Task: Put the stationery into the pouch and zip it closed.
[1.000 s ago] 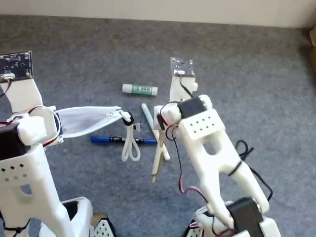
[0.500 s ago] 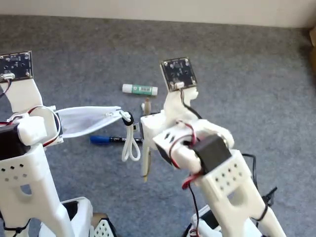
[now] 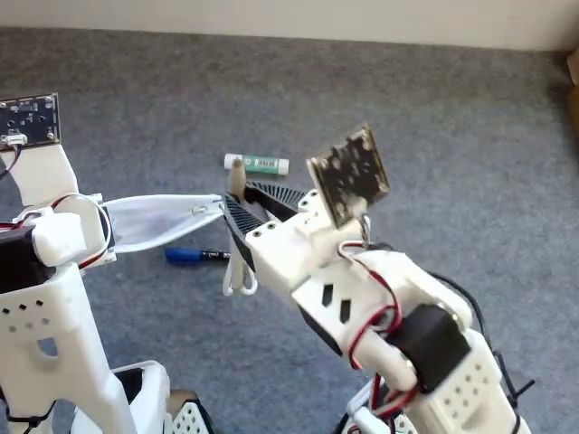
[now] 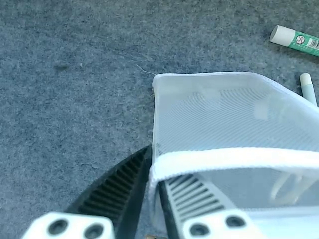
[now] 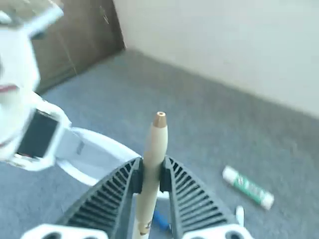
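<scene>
Surface: grey carpet (image 3: 470, 136), with a cream wall (image 3: 362, 18) along its far edge.
Glue stick: white and green (image 3: 261, 164), lying flat beyond the pouch's mouth end, apart from it.
Blue pen (image 3: 192, 255): flat on the carpet just beside the pouch's near edge; its far end is hidden under the right arm.
Cord loop (image 3: 240, 276): white, hanging from the pouch's zip end and partly covered by the right arm.
Pale pen (image 4: 307, 87): one end shows past the pouch's corner.
Pouch (image 3: 154, 221): white mesh, held off the carpet and stretched sideways.
Left gripper (image 4: 154, 172): fingers pinched shut on the pouch's bound edge.
Right gripper (image 5: 152, 164): fingers clamped on a beige pen (image 5: 154, 144), whose tip sticks out past the fingertips; it is raised near the pouch's zip end.
</scene>
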Controlling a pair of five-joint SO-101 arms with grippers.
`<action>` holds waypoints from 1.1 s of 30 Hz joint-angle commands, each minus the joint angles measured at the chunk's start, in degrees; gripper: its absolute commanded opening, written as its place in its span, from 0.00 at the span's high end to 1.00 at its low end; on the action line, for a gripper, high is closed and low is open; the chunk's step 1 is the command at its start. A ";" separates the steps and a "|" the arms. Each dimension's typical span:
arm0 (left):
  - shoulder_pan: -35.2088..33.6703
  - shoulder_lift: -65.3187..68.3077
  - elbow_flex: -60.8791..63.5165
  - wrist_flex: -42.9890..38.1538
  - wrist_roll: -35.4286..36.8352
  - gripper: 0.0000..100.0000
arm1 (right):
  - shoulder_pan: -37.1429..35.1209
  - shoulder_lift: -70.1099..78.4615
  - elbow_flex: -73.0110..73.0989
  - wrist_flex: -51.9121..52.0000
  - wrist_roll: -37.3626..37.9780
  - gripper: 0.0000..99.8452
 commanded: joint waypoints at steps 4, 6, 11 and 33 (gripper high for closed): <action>0.84 0.66 -0.13 0.09 0.26 0.99 | -5.41 -3.56 -0.92 -11.47 6.86 1.00; 0.84 0.66 -0.13 0.09 0.26 0.99 | -6.81 -3.65 -0.92 -13.76 7.12 1.00; 0.84 0.66 -0.04 0.18 0.18 0.99 | -8.31 -3.65 -0.92 -20.88 7.38 1.00; 0.84 0.66 -0.04 0.26 0.18 0.99 | -8.22 -3.38 31.43 -63.60 7.56 1.00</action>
